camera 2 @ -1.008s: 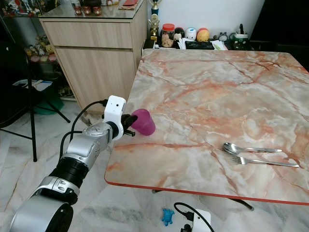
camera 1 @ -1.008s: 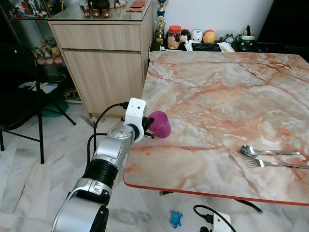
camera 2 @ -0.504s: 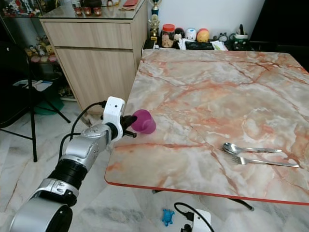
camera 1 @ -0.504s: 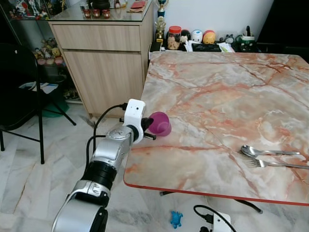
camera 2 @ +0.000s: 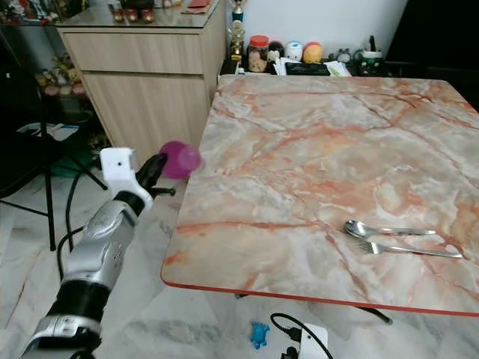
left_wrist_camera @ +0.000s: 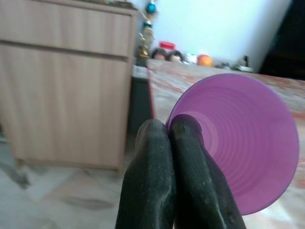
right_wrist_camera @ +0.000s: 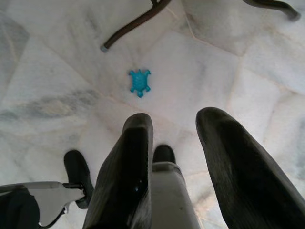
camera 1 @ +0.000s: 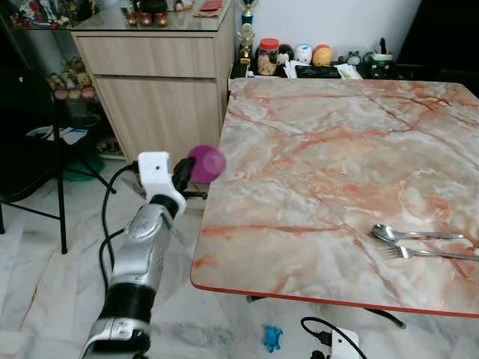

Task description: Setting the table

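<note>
One cup [camera 1: 206, 163], purple, is pinched by its rim in the left gripper [camera 1: 185, 170], held in the air just off the tabletop's [camera 1: 329, 172] left edge, mouth turned back toward the wrist. Risk: that thin rim grip slips mid-swing and the cup drops to the floor. A second ago it was already held tipped above the tabletop near that edge; now it's higher and further left. Right gripper [right_wrist_camera: 176, 157] hangs idle over the floor, fingers apart. Spoon [camera 1: 412, 235] and fork [camera 1: 426, 253] lie unmoved.
</note>
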